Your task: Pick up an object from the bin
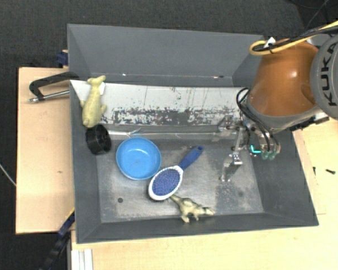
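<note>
My claw (230,170) hangs low over a bare patch of grey floor in the right part of the bin (281,196), right of centre in the frame, and I cannot tell whether it is apart or together. Nearest to it, just to the left, lies a brush (168,181) with a blue handle slanting up towards me and a white-rimmed oval head of blue bristles. Below that, by the bin's lower wall, lies a small beige dinosaur (192,210). Further left sits a round blue bowl (138,157), then a black cylinder (97,139). In the upper left corner a pale yellow fish (93,101) leans on the back wall.
</note>
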Robot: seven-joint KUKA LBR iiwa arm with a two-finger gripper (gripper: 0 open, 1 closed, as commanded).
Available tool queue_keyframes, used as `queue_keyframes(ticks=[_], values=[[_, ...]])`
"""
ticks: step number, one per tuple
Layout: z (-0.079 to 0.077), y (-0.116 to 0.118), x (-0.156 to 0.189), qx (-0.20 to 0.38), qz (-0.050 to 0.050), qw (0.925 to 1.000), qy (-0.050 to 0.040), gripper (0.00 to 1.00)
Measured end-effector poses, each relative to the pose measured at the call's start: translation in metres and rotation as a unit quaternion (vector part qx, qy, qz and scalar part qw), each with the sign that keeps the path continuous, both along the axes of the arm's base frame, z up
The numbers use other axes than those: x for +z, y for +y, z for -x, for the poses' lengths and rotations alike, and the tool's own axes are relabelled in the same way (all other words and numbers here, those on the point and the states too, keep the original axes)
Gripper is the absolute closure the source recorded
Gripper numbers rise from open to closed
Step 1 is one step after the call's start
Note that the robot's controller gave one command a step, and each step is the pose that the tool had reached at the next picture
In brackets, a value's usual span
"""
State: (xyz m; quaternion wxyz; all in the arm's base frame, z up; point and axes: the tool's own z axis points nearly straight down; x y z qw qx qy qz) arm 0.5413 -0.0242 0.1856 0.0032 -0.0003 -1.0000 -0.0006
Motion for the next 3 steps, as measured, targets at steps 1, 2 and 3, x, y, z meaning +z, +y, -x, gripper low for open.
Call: queue_keyframes(ticks=[1,2,3], values=[[-0.037,0.067,-0.115,0.064,0.000,0.9980,-0.0067,0.00],[-0.040,0.066,-0.110,0.063,0.000,0.9979,-0.0133,1.00],[-0.035,0.071,0.031,0.089,0.000,0.9959,-0.0104,1.00]])
